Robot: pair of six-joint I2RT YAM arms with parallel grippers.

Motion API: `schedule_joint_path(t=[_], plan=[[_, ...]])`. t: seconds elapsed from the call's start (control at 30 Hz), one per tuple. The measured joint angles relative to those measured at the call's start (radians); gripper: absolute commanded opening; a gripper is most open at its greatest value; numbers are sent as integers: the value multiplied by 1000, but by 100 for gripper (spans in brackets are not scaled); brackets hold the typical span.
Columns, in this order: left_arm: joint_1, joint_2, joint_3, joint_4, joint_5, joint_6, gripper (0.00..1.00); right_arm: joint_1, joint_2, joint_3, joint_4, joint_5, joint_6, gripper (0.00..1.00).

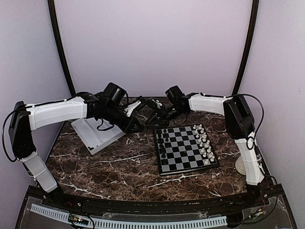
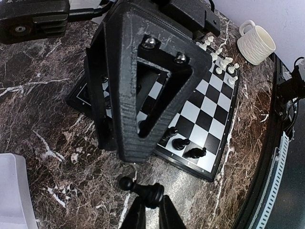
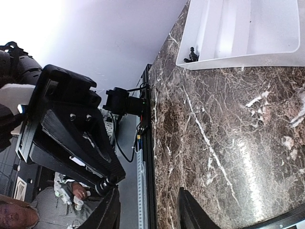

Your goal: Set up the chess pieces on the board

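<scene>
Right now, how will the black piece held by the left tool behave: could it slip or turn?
It is probably light: the black piece is tiny beside the left tool. It may pivot or slip, since only its wider end looks pinched, while its round head sticks out sideways.

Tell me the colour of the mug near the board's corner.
The mug is cream-white with a ribbed surface; the left wrist view shows it best.

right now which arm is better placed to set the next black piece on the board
Left: the left gripper is shut on a black piece just off the board; the right gripper is open, empty.
</scene>
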Motion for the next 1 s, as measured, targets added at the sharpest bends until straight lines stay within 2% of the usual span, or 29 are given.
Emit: schedule_joint_path(t=[0.4, 0.8, 1.0], plan=[[-5, 19, 16, 3, 1, 26, 13, 0, -11, -71, 216, -101, 190, 42], [-12, 51, 37, 0, 2, 50, 13, 0, -20, -127, 343, -147, 288, 38], [-12, 51, 30, -13, -71, 43, 27, -5, -21, -138, 357, -142, 282, 38]])
